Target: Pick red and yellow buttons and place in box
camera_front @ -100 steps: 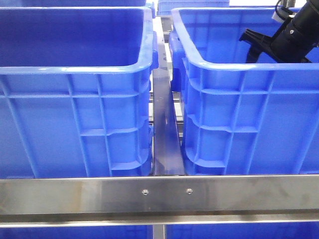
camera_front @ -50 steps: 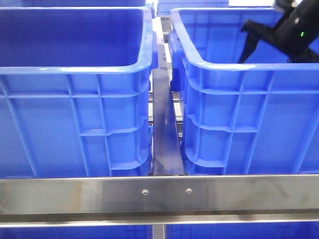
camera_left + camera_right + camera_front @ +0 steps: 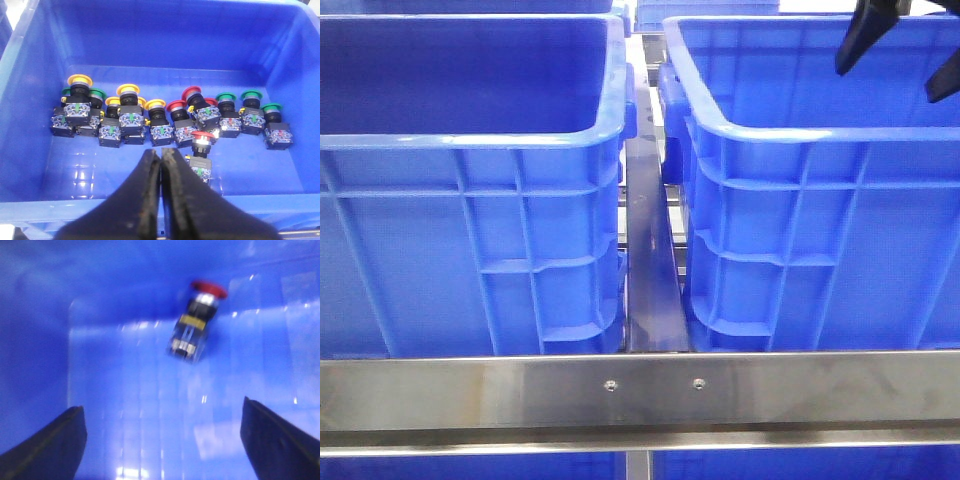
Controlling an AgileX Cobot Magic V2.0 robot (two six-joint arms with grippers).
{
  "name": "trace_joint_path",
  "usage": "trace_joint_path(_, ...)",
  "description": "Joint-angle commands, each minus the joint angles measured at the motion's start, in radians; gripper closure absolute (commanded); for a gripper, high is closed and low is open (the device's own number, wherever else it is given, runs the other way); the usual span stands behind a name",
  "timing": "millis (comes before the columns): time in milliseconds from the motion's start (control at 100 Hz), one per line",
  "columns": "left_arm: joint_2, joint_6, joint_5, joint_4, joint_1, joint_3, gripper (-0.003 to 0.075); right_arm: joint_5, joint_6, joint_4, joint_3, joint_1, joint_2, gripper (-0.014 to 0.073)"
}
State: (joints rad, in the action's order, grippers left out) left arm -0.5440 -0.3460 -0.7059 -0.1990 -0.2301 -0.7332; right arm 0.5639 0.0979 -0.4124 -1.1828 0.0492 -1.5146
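red button point(image 3: 196, 325) shows to both wrists.

Both bins point(image 3: 470, 200) are coloured bright blue. Yellow point(image 3: 80, 80), red point(image 3: 191, 93) and green caps point(image 3: 225, 97) are shown on black-bodied buttons.

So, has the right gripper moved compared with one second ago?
Yes. In the front view the right gripper has risen and shifted right relative to the right bin's near rim; its open fingers now sit near the picture's top edge.
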Motion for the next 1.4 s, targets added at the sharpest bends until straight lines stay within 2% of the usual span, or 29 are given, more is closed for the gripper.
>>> trace_joint_path(0, -0.003, -0.005, 0.079, -0.006, 0.001, -0.026, 0.0739, -0.107, 0.048, -0.004, 0.066, 0.017, 0.130, -0.0051)
trace_joint_path(150, -0.003, -0.005, 0.079, -0.006, 0.001, -0.026, 0.0739, -0.207, 0.074, -0.003, 0.221, 0.034, 0.286, -0.0051)
trace_joint_path(290, -0.003, -0.005, 0.079, -0.006, 0.001, -0.026, 0.0739, -0.222, 0.112, -0.002, 0.316, 0.034, 0.437, -0.0051)
trace_joint_path(640, -0.003, -0.005, 0.079, -0.006, 0.001, -0.026, 0.0739, -0.204, 0.184, 0.010, 0.446, 0.034, 0.776, -0.0051)
trace_joint_path(920, -0.003, -0.005, 0.079, -0.006, 0.001, -0.026, 0.0739, -0.122, 0.184, 0.105, 0.495, 0.034, 0.948, -0.0029)
trace_joint_path(1020, -0.003, -0.005, 0.079, -0.006, 0.001, -0.026, 0.0739, -0.106, 0.184, 0.105, 0.495, 0.034, 0.962, 0.0058)
trace_joint_path(1090, -0.003, -0.005, 0.079, -0.006, 0.001, -0.026, 0.0739, -0.110, 0.184, 0.105, 0.495, 0.034, 0.963, 0.0160)
trace_joint_path(1330, -0.003, -0.005, 0.079, -0.006, 0.001, -0.026, 0.0739, -0.117, 0.184, 0.105, 0.495, 0.034, 0.963, 0.0651)
trace_joint_path(1390, -0.003, -0.005, 0.079, -0.006, 0.001, -0.026, 0.0739, -0.117, 0.184, 0.105, 0.495, 0.034, 0.963, 0.0657)
